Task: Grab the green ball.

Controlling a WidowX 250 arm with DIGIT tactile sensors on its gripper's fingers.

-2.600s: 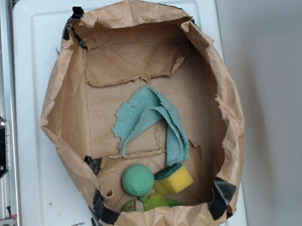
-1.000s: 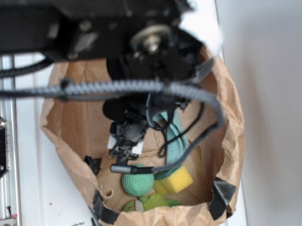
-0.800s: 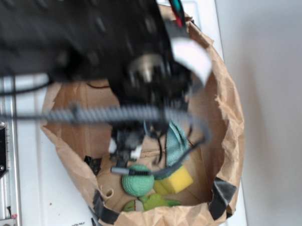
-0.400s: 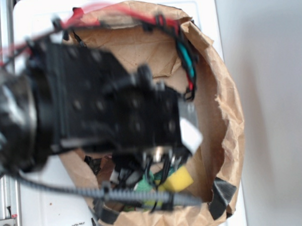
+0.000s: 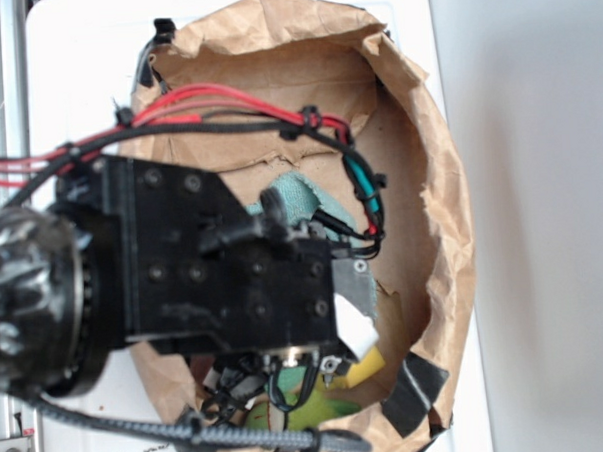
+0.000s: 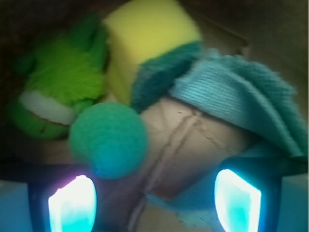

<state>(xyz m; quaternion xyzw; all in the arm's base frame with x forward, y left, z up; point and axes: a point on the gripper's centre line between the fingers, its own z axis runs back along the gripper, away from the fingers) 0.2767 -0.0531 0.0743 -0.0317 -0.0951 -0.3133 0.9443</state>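
While the gripper (image 6: 154, 198) hung spread wide, the green ball (image 6: 108, 140) sat by its left finger (image 6: 72, 203), ungrabbed.

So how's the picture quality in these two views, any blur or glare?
Wrist view: soft overall, the green ball and cloth fuzzy; two glowing patches at the bottom corners blow out to white. Exterior view: the arm close to the lens is blurred, while the paper bag is sharper and evenly lit.
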